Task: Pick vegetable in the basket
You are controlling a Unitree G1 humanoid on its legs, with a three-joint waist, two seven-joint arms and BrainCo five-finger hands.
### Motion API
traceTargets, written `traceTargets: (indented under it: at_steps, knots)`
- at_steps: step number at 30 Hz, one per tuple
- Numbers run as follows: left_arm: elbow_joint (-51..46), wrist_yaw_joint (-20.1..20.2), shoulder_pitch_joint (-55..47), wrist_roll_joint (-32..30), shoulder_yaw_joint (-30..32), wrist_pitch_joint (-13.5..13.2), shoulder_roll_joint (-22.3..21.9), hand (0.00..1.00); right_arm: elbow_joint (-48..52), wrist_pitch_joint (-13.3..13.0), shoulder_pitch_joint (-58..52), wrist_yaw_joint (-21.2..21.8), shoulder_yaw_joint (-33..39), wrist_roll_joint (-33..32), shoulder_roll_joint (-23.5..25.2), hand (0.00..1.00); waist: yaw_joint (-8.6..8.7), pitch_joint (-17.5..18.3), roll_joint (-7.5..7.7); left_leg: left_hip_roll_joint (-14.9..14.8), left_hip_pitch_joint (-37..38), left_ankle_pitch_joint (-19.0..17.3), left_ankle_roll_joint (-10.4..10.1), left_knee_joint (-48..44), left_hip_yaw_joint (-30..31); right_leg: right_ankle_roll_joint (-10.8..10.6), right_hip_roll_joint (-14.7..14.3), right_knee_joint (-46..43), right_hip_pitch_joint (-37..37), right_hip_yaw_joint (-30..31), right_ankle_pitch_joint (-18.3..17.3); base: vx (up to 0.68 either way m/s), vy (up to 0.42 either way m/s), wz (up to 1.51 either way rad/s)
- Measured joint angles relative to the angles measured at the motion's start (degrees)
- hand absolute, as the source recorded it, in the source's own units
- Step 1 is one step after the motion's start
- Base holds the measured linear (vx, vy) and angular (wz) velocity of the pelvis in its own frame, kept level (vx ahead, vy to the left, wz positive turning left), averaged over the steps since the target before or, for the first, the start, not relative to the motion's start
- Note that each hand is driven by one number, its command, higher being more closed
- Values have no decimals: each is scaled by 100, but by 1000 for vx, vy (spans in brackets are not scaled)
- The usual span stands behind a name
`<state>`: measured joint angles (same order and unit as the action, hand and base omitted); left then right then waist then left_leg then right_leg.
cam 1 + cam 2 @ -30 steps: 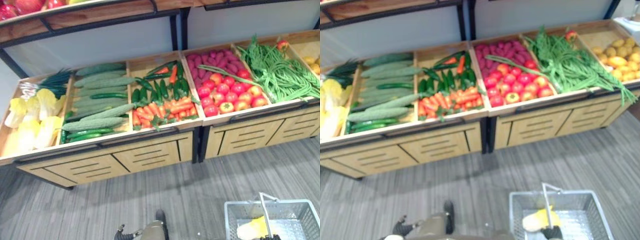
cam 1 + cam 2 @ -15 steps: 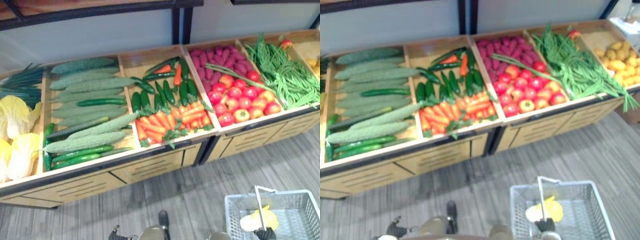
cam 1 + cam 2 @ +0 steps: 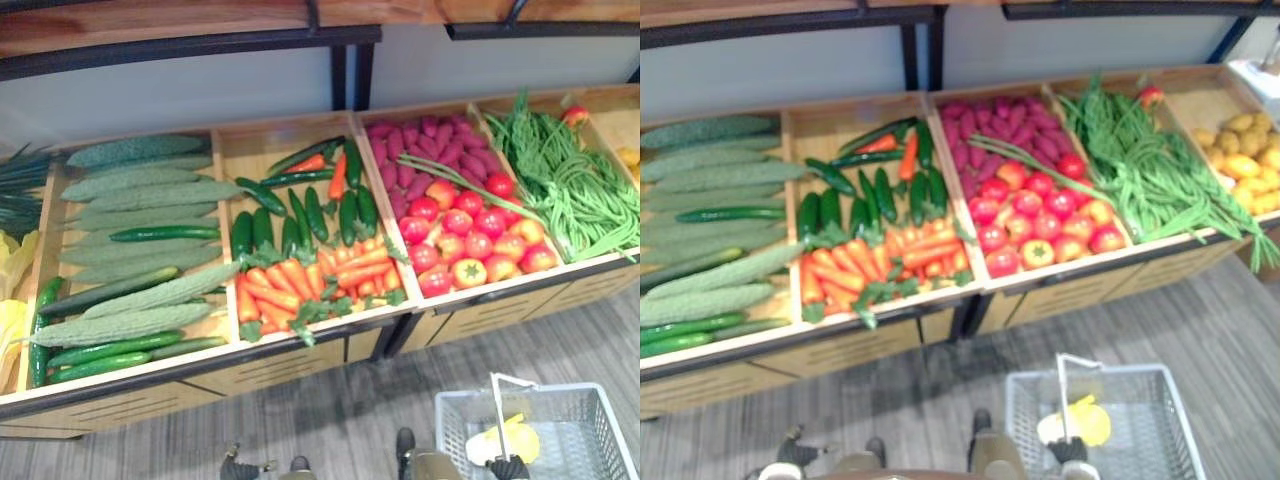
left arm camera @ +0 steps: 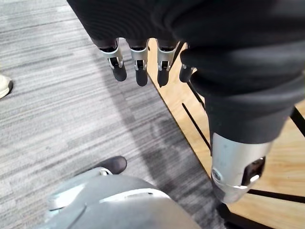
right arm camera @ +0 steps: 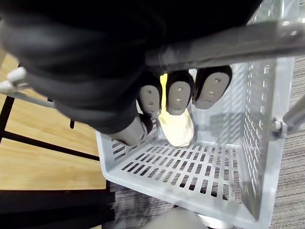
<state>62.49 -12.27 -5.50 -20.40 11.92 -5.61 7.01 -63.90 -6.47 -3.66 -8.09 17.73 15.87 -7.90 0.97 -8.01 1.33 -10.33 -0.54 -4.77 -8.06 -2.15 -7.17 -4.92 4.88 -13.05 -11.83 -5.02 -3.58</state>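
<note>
One slotted grey basket (image 5: 205,164) hangs from the clenched right robot hand (image 5: 178,98); left robot hand (image 4: 139,67) slack.

Grey flr (image 3: 340,425), wood stand (image 3: 265,368), white wall (image 3: 200,92)

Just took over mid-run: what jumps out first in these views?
Bright produce on the wooden stand: red tomatoes right of centre, carrots in the middle, pale green gourds at left. At lower right, the right hand holds a grey basket by its handle, a yellow-white vegetable inside.
</note>
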Motion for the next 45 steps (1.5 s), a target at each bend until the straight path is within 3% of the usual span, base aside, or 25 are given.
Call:
traceTargets:
  at_steps: [5,9,12,14,18,20,25,32,35,41,45]
  knots:
    - [32,-21,-11,1,299,69,-42,0,-25,75,-67,-3,228,-1,-92,100,-18,48,-67,-149,156,119,-74,206,32,112,-142,172,214,-231,-73,62,-96,20]
    - [-159,-329,-50,0,406,84,-5,0,-39,67,-326,-32,332,-7,-121,100,16,288,-184,-32,-29,138,-46,262,212,-15,-29,647,400,-416,56,22,61,25]
    - [-1043,-952,-233,2,395,46,-61,0,-89,-8,-438,-145,400,-28,-96,100,-8,338,-205,30,-68,163,-13,304,332,-29,1,906,520,-522,188,72,45,23]
    - [-2021,-1599,-393,4,386,-96,-160,0,-128,-83,-512,-288,438,-65,-89,100,-20,359,-242,97,-123,171,-1,306,440,-68,40,1003,562,-606,236,50,20,22]
    - [-3656,-2112,-624,-91,150,-196,-257,0,-177,-127,-625,-403,447,-74,-53,100,-20,405,-272,158,15,172,0,322,462,-83,95,1164,841,-707,258,55,30,15]
    - [-4300,-2148,-688,-170,124,-292,-252,0,-178,-129,-648,-402,445,-70,-40,100,-27,432,-290,159,101,172,1,373,450,-91,89,1215,913,-702,265,17,8,2]
    - [-5112,-2591,-542,-531,144,-393,-123,0,-178,-131,-663,-399,425,-63,-62,100,12,536,-364,145,210,155,28,411,248,-74,41,1314,925,-500,367,-14,4,-19]
    - [-5543,-2636,-162,-580,125,-459,353,0,-175,-132,-700,-385,432,-77,-135,100,106,581,-388,145,285,110,76,394,-182,-74,-15,1605,904,-85,636,-62,-4,-32]
    - [-5536,-2594,-25,-713,28,-512,536,0,-149,-132,-712,-375,433,-77,-205,100,248,609,-427,152,289,99,79,392,-268,-75,-20,1682,894,-14,703,-29,-3,-17]
    - [-4922,-2031,470,-807,-691,-566,1167,0,9,-132,-734,-281,445,-80,-275,100,389,635,-480,107,389,20,40,382,-660,-63,-121,1710,750,402,783,3,-6,-35]
    - [-4300,-1766,909,-1001,-1104,-608,1352,0,31,-132,-677,-266,444,-85,-305,100,567,621,-525,118,486,-36,54,386,-851,-78,-137,1698,699,575,831,42,15,-25]
